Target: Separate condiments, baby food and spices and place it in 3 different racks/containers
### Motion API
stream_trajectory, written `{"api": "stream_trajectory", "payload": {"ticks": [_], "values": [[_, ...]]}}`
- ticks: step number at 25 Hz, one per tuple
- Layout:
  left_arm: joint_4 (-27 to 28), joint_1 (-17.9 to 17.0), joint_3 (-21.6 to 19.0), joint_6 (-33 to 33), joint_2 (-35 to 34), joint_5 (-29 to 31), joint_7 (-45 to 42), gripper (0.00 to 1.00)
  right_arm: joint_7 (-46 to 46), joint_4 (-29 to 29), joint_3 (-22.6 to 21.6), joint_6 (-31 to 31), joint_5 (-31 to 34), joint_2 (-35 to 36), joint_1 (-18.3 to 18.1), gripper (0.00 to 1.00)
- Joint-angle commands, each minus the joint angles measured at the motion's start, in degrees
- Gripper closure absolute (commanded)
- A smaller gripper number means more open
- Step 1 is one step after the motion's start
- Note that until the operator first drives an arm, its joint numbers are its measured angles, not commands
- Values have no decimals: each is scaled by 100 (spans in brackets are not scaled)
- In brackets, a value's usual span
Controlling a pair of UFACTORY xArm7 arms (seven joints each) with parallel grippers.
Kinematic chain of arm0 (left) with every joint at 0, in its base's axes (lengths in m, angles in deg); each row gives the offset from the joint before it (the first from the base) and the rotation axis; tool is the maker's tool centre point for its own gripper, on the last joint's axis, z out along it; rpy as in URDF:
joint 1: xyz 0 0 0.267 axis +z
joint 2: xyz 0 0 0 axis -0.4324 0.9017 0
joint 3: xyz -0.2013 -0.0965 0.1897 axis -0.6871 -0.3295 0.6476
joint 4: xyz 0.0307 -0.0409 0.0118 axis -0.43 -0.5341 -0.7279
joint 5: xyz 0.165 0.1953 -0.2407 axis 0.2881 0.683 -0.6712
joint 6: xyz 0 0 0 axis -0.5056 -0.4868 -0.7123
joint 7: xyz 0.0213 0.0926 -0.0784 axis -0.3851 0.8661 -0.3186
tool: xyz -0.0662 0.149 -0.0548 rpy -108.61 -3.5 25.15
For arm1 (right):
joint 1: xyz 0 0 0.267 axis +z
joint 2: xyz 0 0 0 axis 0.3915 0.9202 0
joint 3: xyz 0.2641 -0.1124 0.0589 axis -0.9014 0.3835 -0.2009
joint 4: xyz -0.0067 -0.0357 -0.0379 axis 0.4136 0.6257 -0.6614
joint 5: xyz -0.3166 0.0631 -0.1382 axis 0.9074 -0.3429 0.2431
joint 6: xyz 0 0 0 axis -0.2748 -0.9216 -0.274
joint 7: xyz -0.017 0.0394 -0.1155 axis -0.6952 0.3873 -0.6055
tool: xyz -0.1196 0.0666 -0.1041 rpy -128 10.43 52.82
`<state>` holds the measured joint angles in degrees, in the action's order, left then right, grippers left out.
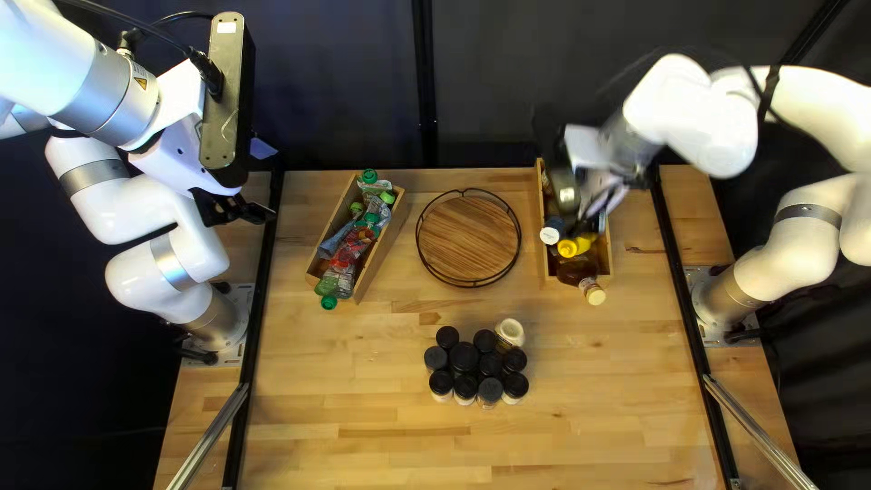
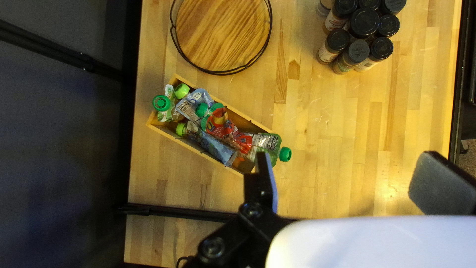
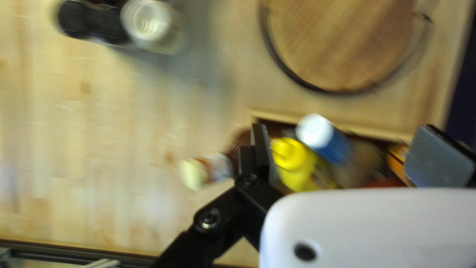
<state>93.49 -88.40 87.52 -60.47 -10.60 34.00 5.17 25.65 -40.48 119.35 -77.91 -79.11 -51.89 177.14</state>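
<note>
Left gripper (image 2: 348, 166): parted; baby food (image 2: 223, 130) boxed ahead | Right gripper (image 3: 342, 146): parted; condiments (image 3: 297, 166) boxed beneath | Remaining: spice jars (image 2: 364, 23) to round rack (image 2: 223, 32), ahead

"See the round tray (image 1: 468, 238) at the table's twelve o'clock? Smooth, grained wood, with a dark metal-looking rim (image 1: 469, 286)."
"And the pouches (image 2: 230, 130) at ten o'clock: glossy, crinkled plastic."

In the top left view, pouches (image 1: 347, 259) lie in a box (image 1: 385, 240) on the worktop (image 1: 327, 390), left of a tray (image 1: 468, 238). Right of the tray, a crate (image 1: 609, 259) holds bottles (image 1: 577, 246), one leaning over its near end. Jars (image 1: 464, 357) stand clustered before the tray.
</note>
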Motion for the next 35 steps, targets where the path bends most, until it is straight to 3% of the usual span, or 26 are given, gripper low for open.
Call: {"api": "stream_trajectory", "payload": {"ticks": [1,7,13,18,35], "values": [[0,0,0,0,0,0,0,0,319,-73,-462,330,-79,-461,211,0],[0,0,0,0,0,0,0,0,1261,-49,-1013,777,-22,-837,250,0],[0,0,0,0,0,0,0,0,3707,-680,-1676,1009,1190,-1963,-90,0],[0,0,0,0,0,0,0,0,5135,-1072,-1699,899,1868,-2680,16,0],[0,0,0,0,0,0,0,0,5855,-510,-1678,1713,1861,-2975,71,0]]}}
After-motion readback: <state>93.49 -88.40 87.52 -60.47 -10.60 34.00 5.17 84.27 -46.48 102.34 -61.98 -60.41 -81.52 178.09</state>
